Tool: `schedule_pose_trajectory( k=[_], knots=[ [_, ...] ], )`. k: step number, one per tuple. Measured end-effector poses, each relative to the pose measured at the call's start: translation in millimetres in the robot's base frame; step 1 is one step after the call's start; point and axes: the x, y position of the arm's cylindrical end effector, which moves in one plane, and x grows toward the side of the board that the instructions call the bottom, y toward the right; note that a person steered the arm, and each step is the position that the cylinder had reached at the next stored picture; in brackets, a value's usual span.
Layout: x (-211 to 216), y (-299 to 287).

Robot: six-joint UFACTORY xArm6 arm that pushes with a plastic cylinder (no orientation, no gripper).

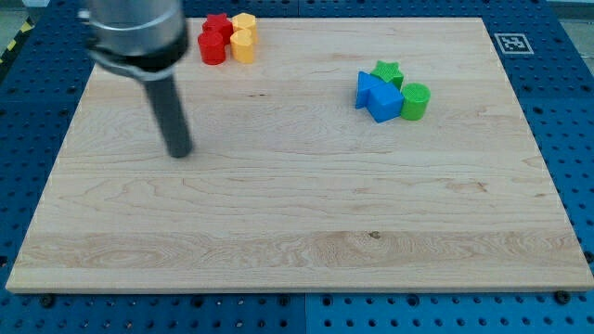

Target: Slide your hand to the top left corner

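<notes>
My tip [179,153] rests on the wooden board [297,241] in its left part, below and left of a cluster at the view's top. That cluster holds a red block [219,25], a red cylinder [212,47], a yellow block [245,22] and a yellow heart [242,45], all touching. At the upper right lie a blue block [378,96], a green star [387,72] and a green cylinder [414,101], packed together. The tip touches no block.
The arm's grey body [135,32] hangs over the board's top left part. A blue pegboard [566,111] surrounds the board. A printed marker tag [511,43] sits by the board's top right corner.
</notes>
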Motion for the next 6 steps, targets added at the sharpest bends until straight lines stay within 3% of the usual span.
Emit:
schedule_pose_trajectory(
  k=[1, 3, 5, 6],
  knots=[
    [-39, -57],
    [-133, -95],
    [-224, -83],
    [-242, -44]
  ],
)
